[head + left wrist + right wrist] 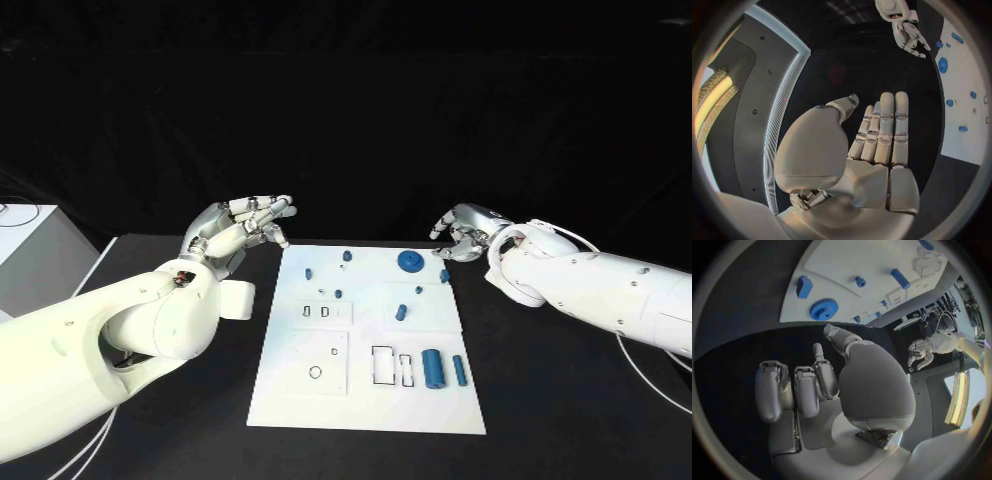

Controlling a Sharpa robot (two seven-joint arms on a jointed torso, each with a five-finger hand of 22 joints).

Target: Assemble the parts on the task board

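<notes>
**Both hands off the board, nothing held**

Task board (368, 400) lies mid-bench, white, on the black bench (548, 400). Left hand (245, 228) hovers off the board's far left corner; fingers (886, 125) extended and side by side, empty. Right hand (464, 232) sits off the far right corner; fingers (795, 390) curled inward, gripping nothing.

Parts on the board: blue gear (411, 262) near the far edge, small blue pegs around it, two blue cylinders (433, 369) near the right edge, close to the near end. Gear also seen from the right wrist, just beyond the hand
</notes>
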